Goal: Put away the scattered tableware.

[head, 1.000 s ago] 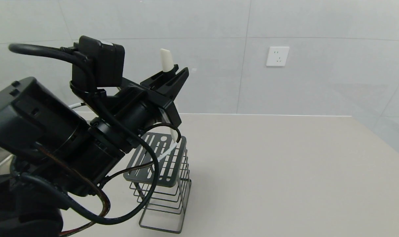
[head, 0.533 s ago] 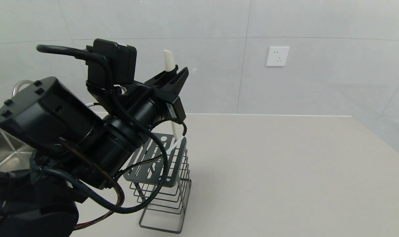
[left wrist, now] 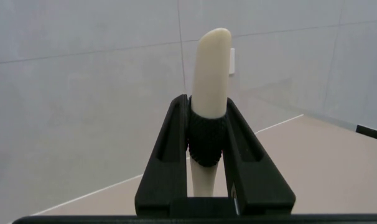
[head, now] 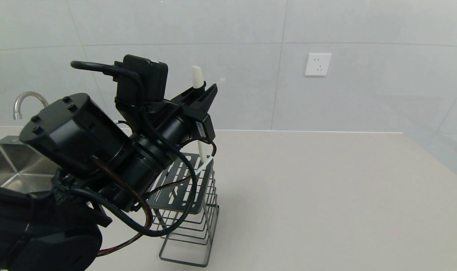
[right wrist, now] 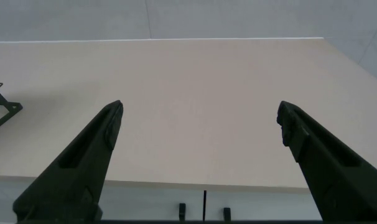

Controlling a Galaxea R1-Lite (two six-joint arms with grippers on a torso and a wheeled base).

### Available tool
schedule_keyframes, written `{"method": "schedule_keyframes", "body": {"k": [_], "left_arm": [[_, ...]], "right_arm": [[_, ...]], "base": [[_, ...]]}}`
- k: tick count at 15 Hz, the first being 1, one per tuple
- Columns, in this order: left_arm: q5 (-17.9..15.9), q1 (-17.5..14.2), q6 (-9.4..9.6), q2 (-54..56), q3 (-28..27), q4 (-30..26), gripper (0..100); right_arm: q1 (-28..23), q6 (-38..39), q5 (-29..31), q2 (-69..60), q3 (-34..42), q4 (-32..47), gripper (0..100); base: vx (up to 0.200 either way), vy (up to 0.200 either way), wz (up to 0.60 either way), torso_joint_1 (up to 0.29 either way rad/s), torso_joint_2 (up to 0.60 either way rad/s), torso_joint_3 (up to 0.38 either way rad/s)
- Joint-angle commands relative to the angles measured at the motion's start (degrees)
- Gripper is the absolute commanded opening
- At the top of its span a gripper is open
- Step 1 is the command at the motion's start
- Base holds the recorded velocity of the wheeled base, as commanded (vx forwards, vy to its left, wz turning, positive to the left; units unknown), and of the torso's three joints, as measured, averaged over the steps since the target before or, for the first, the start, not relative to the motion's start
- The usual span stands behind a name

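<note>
Here the left gripper (head: 200,94) clamps a white utensil (head: 197,76) (upright) above the rack (head: 181,203); right gripper (right wrist: 201,130) gapes open.

cream utensil (head: 196,77), upright, handle end up, clamped between black fingers (left wrist: 170,155), over dark wire rack (head: 175,201)

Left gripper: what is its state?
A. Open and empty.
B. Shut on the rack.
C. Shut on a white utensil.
C: the left gripper is shut on the utensil, which stands upright between its fingers, above the rack.
</note>
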State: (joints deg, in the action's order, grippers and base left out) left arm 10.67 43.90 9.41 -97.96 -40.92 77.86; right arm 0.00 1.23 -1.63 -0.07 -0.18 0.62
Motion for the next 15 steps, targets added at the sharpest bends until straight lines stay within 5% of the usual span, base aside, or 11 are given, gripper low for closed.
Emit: {"method": "schedule_keyframes", "body": {"k": [1, 15], "left_arm": [[0.1, -0.1, -0.09, 0.3, 2.0, 0.2, 0], [0.1, 0.0, -0.18, 0.8, 5.4, 1.2, 0]], "right_arm": [[0.0, 0.0, 0.0, 0.1, 0.0, 0.0, 100], [0.0, 0.0, 0.0, 0.1, 0.0, 0.0, 100]], "base": [[0.0, 0.0, 0.0, 0.0, 0.0, 0.0], [0.0, 0.0, 0.0, 0.0, 0.0, 0.0]]}}
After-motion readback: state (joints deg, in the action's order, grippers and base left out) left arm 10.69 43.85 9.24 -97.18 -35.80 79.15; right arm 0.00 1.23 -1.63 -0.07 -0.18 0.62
